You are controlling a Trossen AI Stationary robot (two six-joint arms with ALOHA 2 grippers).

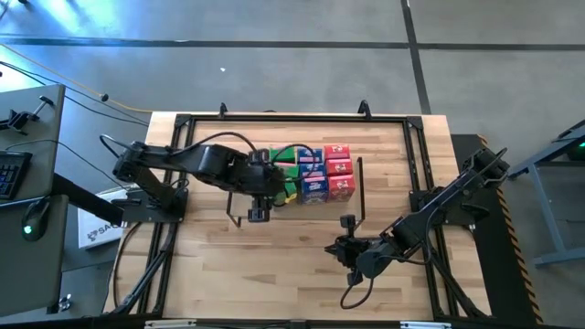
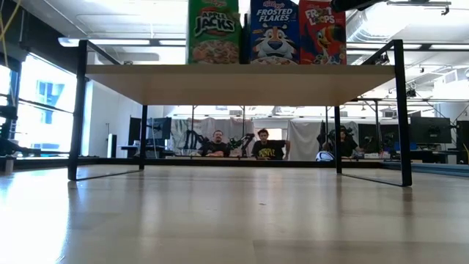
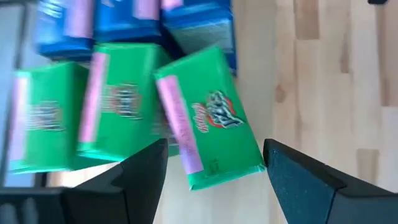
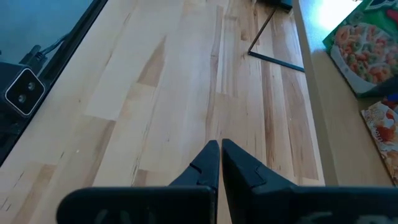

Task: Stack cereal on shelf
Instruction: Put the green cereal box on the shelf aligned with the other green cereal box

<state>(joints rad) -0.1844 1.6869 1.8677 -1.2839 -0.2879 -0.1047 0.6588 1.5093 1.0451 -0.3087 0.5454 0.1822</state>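
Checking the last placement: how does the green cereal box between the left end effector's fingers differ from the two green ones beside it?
The green box between the fingers sits skewed; the two neighbouring green boxes stand squarely side by side. It lies between the open left end effector; the neighbours sit clear. All share green tops with a pink strip.

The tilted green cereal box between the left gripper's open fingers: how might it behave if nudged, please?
The green cereal box looks like thin card, so probably light and easily slid. It sits askew against its neighbours, so it may tip. Its glossy faces could slip.
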